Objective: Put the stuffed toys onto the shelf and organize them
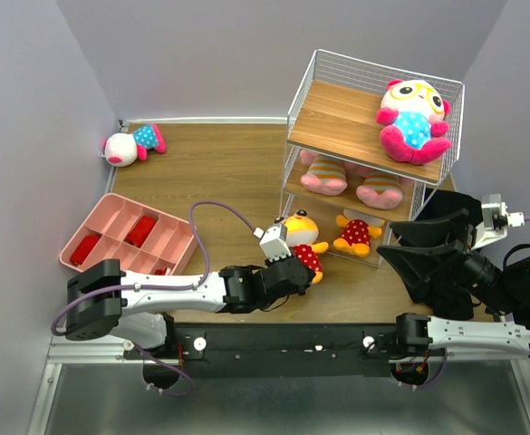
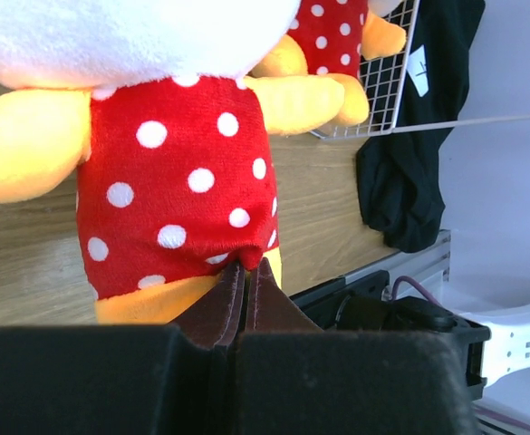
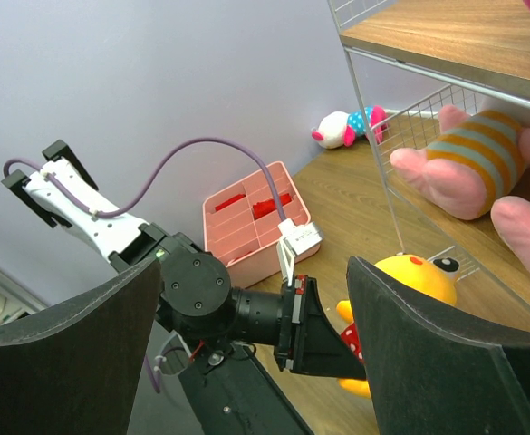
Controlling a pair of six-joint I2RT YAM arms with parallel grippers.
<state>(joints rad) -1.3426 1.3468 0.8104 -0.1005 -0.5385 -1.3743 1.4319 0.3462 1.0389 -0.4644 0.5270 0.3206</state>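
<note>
The three-tier wooden shelf in a white wire frame [image 1: 337, 113] filled the upper right, with a white-faced plush [image 1: 414, 118] on top, two pink striped pigs [image 1: 323, 174] on the middle tier and a yellow red-dotted toy [image 1: 357, 234] on the lowest. The pink divided plastic tray [image 1: 169, 240] lay at the left. The right gripper [image 1: 396, 243] hung spread and empty at the lower right. The left gripper [image 1: 293, 263], fingers pressed together, pinched the hem of a second yellow plush [image 1: 301, 234] at centre, just before the lowest tier.

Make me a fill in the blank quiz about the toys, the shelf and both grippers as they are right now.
1. The white-faced toy on the shelf sits on its ___ tier.
2. The two pink striped pigs lie on the ___ tier.
3. The left gripper is shut on a yellow toy in a ___ dotted outfit.
4. The right gripper has its jaws ___.
Missing words: top; middle; red; open.
</note>
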